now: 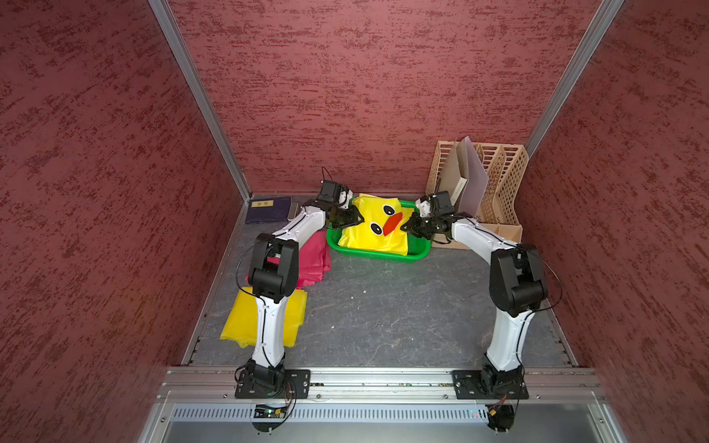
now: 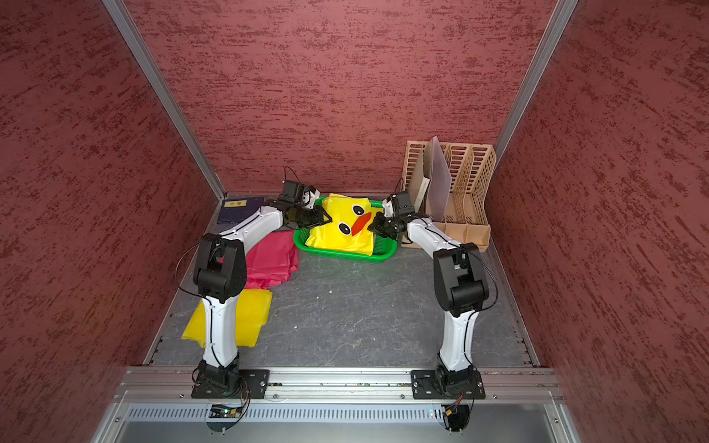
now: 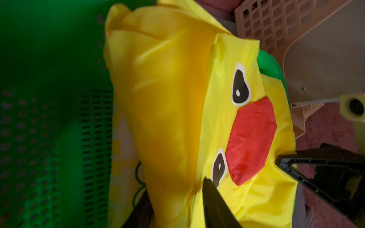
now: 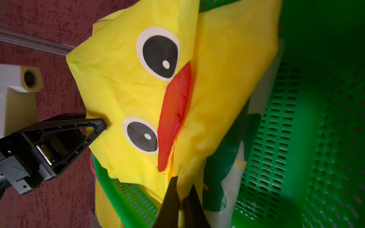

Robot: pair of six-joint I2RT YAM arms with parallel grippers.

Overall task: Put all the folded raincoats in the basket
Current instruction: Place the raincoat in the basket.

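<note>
Red textured walls on three sides; grey marbled tabletop (image 1: 383, 314) below.

- Green basket (image 1: 378, 256) sits at the back, centre of both top views, just beside a beige file rack (image 1: 498, 184) to its right.
- Raincoat (image 1: 378, 226), yellow with a duck face, lies inside the basket. It is heaped above the rim, and its lower edge reaches the near wall.
- Red sheet (image 1: 312, 257) and yellow sheet (image 1: 264, 318) lie flat at lower left, the red one right up against the basket's left side, the yellow one well apart from the work.

Step, as I judge it: the placing is nearly finished, at the point of letting go.

- Left gripper (image 1: 355, 219) is at the raincoat's left edge. In the left wrist view its fingers (image 3: 215, 205) stand apart, with a loose fold of yellow cloth between them that is not squeezed.
- Right gripper (image 1: 406, 227) is at the raincoat's right edge, beside the beak. In the right wrist view its fingers (image 4: 171, 197) are pressed together, pinching a thin fold of the raincoat.

Next move calls for the right jaws to part. Both arms should then rise straight up and draw back. Thin cloth may cling to a finger and drag the heap over the rim, so the lift wants to be slow.
</note>
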